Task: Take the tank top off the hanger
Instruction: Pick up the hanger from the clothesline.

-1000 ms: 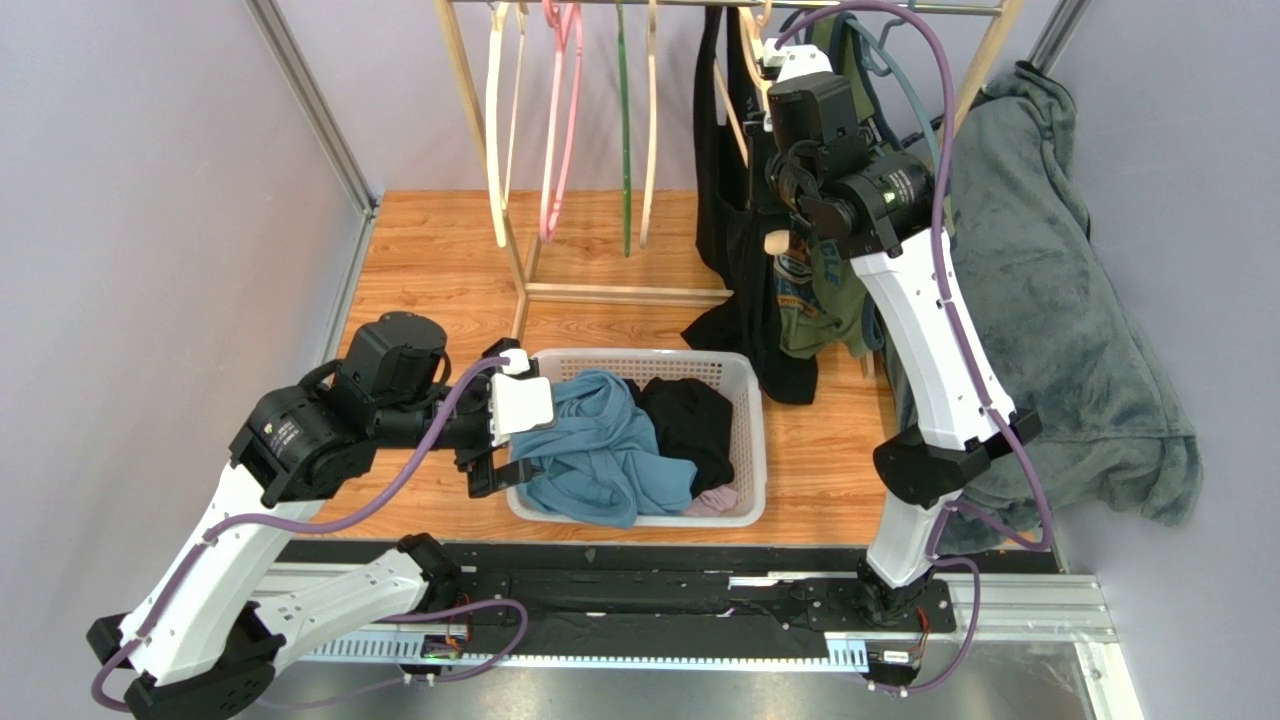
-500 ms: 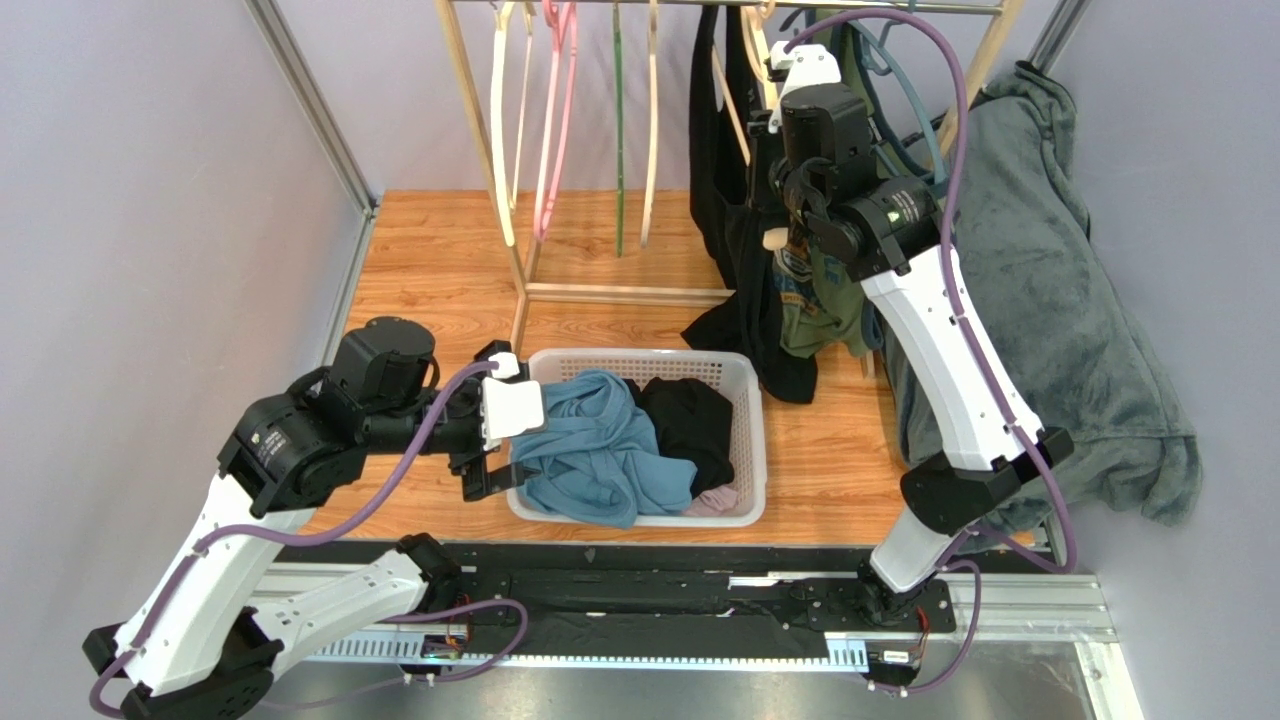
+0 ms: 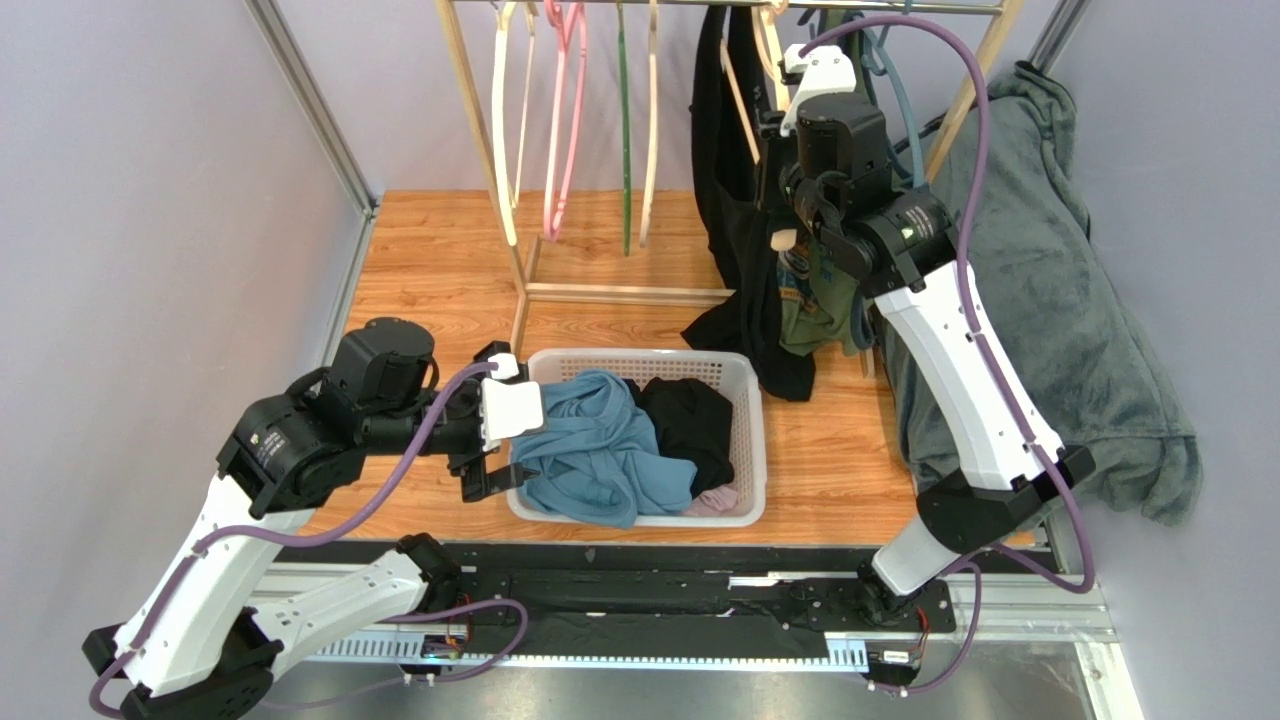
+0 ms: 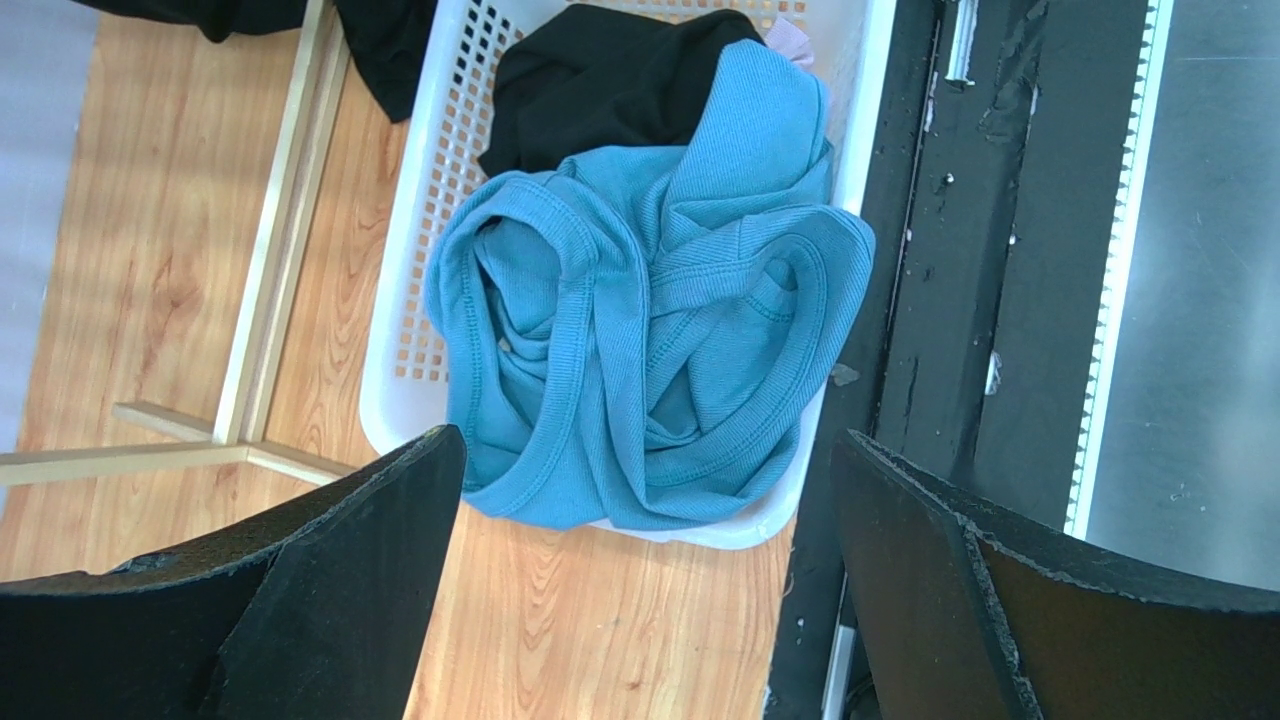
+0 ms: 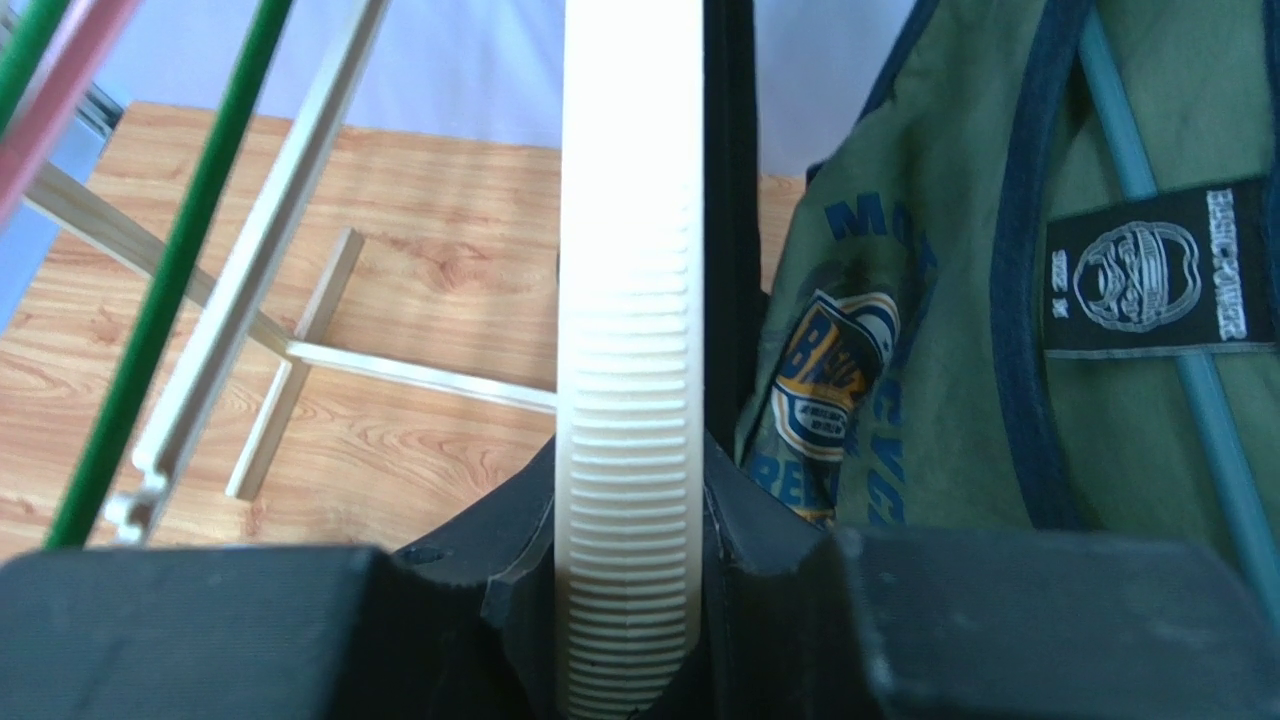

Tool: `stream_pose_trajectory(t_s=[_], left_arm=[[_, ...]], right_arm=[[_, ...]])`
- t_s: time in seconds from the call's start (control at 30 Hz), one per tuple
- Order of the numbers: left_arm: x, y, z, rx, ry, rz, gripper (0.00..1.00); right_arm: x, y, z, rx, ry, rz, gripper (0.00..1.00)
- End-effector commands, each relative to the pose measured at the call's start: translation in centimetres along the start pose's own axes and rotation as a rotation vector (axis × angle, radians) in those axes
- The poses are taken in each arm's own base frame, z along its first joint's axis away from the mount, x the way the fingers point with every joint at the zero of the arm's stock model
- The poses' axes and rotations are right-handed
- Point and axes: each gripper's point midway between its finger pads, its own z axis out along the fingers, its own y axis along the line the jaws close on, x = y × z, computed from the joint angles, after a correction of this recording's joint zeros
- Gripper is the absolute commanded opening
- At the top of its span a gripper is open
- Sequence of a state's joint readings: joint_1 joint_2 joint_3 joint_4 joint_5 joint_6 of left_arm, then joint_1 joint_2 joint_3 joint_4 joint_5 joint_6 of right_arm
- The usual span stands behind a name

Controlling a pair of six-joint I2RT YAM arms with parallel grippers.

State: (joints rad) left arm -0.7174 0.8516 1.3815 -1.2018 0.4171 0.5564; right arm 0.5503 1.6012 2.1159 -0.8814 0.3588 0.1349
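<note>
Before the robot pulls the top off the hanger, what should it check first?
1. Do the right fingers grip the cream hanger: ok, it sits clamped between them.
2. Which top hangs on it: cannot tell; the black top is right behind.
3. Is the green top clear of it: cannot tell, it hangs close beside.
4. Are the left fingers open and free: ok.
5. Is the basket below them: ok, though a blue top fills much of it.
</note>
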Motion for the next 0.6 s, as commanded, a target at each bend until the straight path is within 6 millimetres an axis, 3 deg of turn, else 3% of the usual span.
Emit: stream_pose_trajectory(t_s=[0.0, 0.17, 0.37, 0.5, 0.57], left_arm=[[-0.4, 0.3, -0.2, -0.010, -0.015, 0.017, 0.99], [-0.5, 0.5, -0.1, -0.016, -0.016, 0.018, 0.99], [-0.5, 1.2, 0.0, -0.050, -0.013, 0.014, 0.99], [-0.5, 2.1, 0.2, -0.102, -0.012, -0.004, 0.99], [-0.2, 2.5, 0.5, -0.122, -0.005, -0.025, 0.99]], right_arm=[[-2.8, -0.4, -3.5, -0.040, -0.115, 0.049, 0.00], [1.0, -0.5, -5.2, -0.078, -0.022, 0.016, 0.00], [2.6, -0.2, -9.4, -0.184, 0.048, -0.023, 0.00], [1.9, 0.0, -13.7, -0.288, 0.015, -0.041, 0.00], [0.4, 0.0, -17.1, -0.363, -0.061, -0.034, 0.00]])
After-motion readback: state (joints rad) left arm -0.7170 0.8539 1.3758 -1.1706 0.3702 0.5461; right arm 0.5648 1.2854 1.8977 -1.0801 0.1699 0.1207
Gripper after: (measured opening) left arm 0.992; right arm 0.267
